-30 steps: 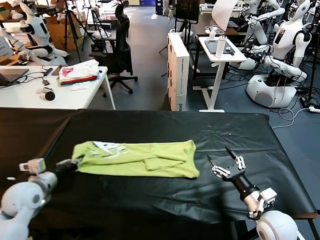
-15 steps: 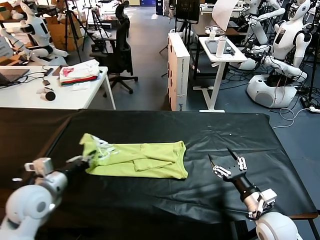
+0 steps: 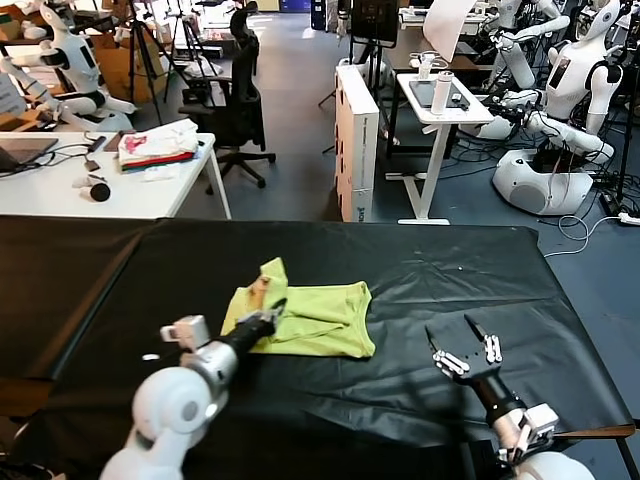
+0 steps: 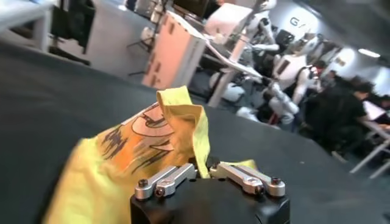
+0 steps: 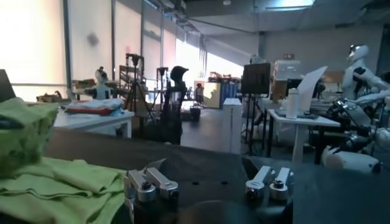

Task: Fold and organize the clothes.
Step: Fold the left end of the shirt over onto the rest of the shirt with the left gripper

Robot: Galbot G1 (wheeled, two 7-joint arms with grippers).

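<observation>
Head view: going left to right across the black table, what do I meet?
Left gripper pinching the shirt's edge → lime-yellow T-shirt → bare black table → right gripper, open and empty.

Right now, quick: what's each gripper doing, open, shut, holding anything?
Left gripper: shut on the lime-yellow T-shirt, lifting its edge over the shirt.
Right gripper: open, holding nothing, above the black table.

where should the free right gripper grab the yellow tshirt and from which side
Best guess: the T-shirt's flat edge nearest the right gripper, coming from the robot's right, low over the black table. That end lies flat and unobstructed; the other is lifted, pinched in the shut left gripper.
</observation>
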